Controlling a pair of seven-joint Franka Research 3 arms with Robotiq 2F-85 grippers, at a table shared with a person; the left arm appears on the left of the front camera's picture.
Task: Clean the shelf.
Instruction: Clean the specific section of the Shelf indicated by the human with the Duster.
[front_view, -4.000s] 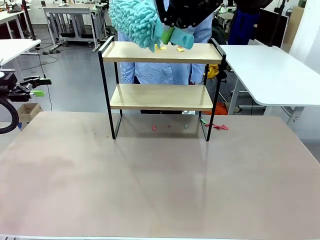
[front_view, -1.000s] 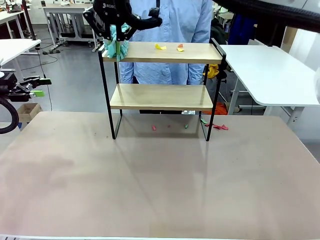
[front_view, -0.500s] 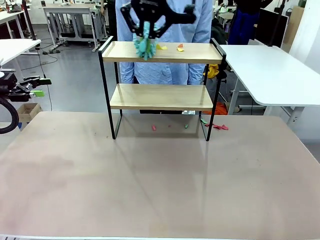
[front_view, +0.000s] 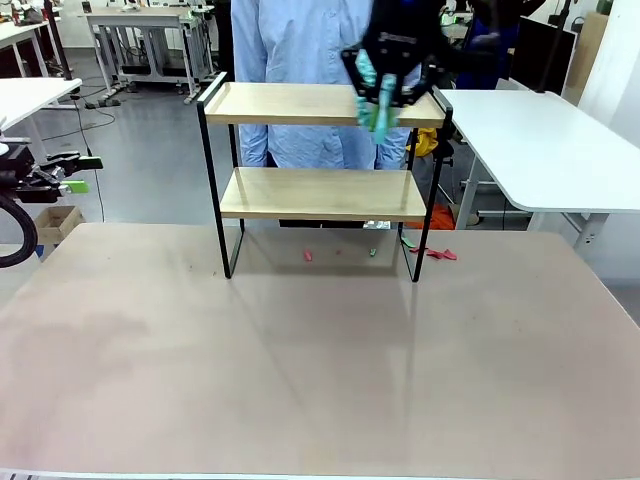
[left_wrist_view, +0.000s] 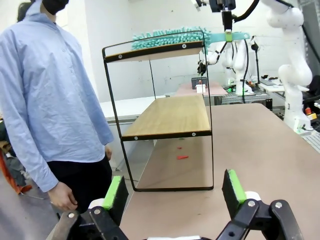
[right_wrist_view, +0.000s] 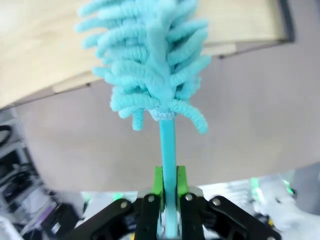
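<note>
In the front view the right claw (front_view: 388, 85) and the turquoise duster (front_view: 379, 118) it grips are motion-smeared at the shelf's (front_view: 320, 193) top right end. The scraps (front_view: 440, 254) on the counter (front_view: 320, 370) near its far edge are too tiny to identify; the picture's top edge cuts off the person (front_view: 300, 50).

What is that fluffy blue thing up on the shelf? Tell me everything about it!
It is a duster. Its head is a bunch of soft turquoise strands, like fat worms, that look like microfibre. They sit on a thin, stiff handle of the same colour, probably plastic. The right pincer is shut on the handle, squeezing it from both sides. The head lies across the top board of the shelf, near its right end, and seems to rest on the wood.
</note>
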